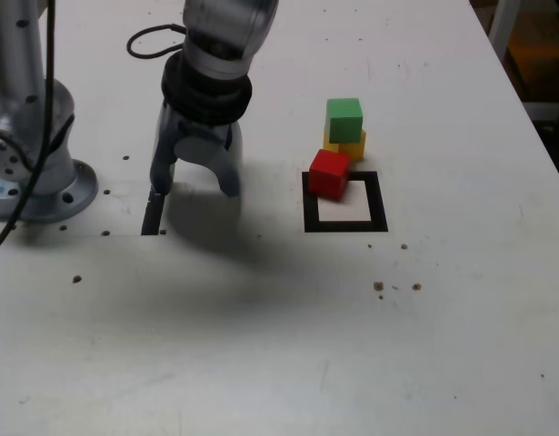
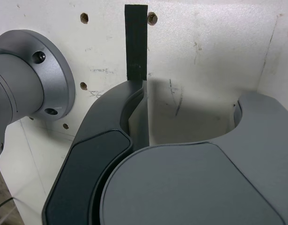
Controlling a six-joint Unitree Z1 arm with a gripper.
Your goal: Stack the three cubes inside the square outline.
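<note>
A grey robot gripper (image 1: pixel 194 186) hangs with jaws spread wide and empty over a white table (image 1: pixel 261 345), beside a black tape strip (image 2: pixel 136 42). To the exterior view's right, a small red cube (image 1: pixel 330 173) sits on the corner of a black-bordered square outline (image 1: pixel 344 223); just behind, a green cube (image 1: pixel 344 119) rests on a yellow cube (image 1: pixel 353 146).

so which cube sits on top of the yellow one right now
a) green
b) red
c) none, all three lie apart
a: the green cube rests on the yellow cube just beyond the square outline, while the red cube sits on the table at the outline's corner.
</note>
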